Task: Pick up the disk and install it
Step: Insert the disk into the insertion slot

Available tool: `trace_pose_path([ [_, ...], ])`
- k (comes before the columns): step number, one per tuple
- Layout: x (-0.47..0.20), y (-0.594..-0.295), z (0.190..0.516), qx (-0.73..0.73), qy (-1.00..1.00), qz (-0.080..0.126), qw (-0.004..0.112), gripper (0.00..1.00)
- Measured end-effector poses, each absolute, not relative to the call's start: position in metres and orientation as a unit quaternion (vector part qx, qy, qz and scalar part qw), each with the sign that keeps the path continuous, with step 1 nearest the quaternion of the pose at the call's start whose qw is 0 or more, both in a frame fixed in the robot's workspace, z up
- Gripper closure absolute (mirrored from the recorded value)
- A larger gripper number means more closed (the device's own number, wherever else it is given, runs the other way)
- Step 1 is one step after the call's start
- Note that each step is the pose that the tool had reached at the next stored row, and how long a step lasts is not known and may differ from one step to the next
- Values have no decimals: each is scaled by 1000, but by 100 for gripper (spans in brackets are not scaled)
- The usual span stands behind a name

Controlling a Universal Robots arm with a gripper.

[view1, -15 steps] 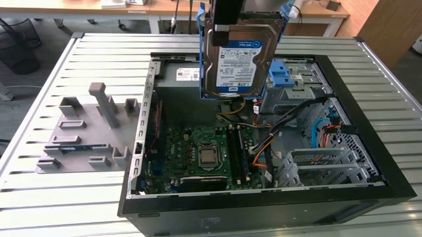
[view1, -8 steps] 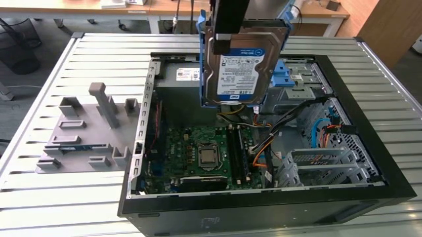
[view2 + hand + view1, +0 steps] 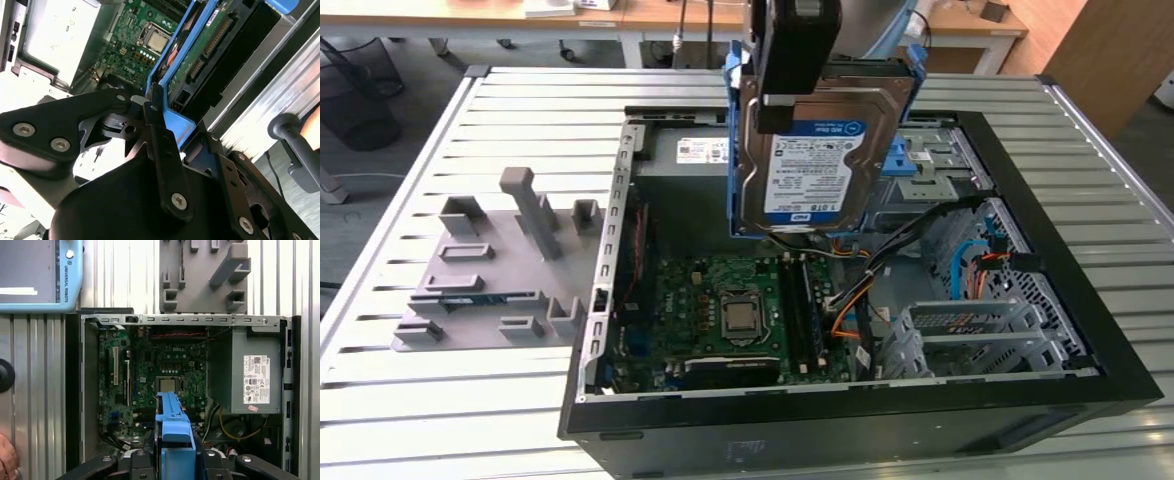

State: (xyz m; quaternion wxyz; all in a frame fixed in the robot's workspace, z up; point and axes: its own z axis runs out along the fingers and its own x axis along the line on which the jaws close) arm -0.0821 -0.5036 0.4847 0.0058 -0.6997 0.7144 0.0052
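Disk (image 3: 817,165) hanging over the open PC case (image 3: 854,425)
Gripper (image 3: 790,98) is clamped on its top edge, drive upright above the motherboard (image 3: 720,300).

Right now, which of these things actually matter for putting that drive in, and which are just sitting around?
In the job: the disk, hanging from the gripper that clamps its top end; the open computer case beneath it.

Just lying about: the grey moulded rack on the slatted table; the grey power-supply box inside the case.
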Motion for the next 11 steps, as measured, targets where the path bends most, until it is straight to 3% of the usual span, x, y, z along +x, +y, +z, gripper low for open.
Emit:
trace_pose_path([
  [11, -75, -522, 480, -700, 714, 7, 7, 64],
])
